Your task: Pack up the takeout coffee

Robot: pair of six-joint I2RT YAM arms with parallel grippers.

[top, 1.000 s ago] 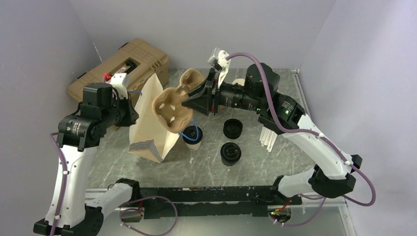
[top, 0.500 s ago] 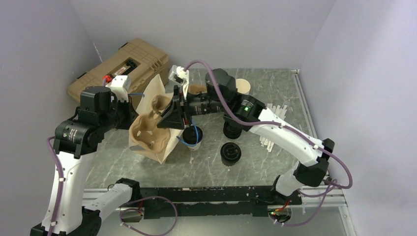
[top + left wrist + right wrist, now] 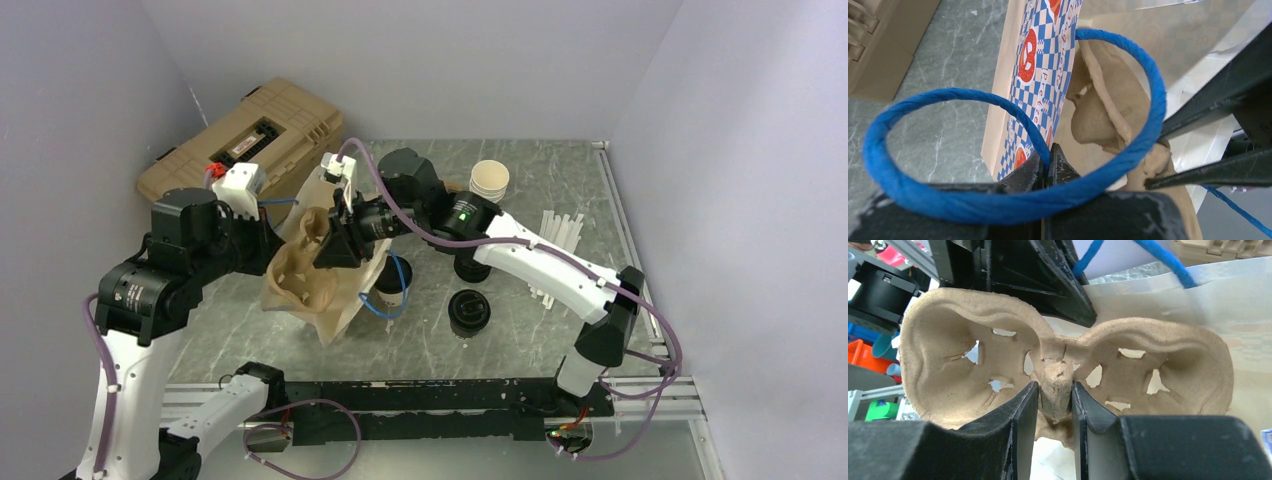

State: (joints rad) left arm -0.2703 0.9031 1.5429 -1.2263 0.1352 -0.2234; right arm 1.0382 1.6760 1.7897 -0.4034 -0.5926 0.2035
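The takeout coffee (image 3: pixel 391 288), a pale cup with a black lid, stands on the table just right of the paper bag (image 3: pixel 345 300), half hidden by it. My left gripper (image 3: pixel 270 238) (image 3: pixel 1049 159) is shut on one blue rope handle (image 3: pixel 973 97) of the bag, holding its mouth up. My right gripper (image 3: pixel 335 247) (image 3: pixel 1055 390) is shut on the centre ridge of a brown pulp cup carrier (image 3: pixel 298 272) (image 3: pixel 1063 365). The carrier stands on edge in the bag's mouth, its two cup wells empty. The bag's other blue handle (image 3: pixel 385 305) hangs free above the coffee.
Two round black lidded things (image 3: pixel 470 312) (image 3: pixel 470 268) sit right of the coffee. A stack of cream cups (image 3: pixel 489 180) and white straws (image 3: pixel 560 232) lie at the back right. A tan toolbox (image 3: pixel 250 135) fills the back left corner.
My right arm has swung left and down, carrying the pulp carrier from above the table into the bag's mouth. The left arm has shifted slightly, still holding the handle.
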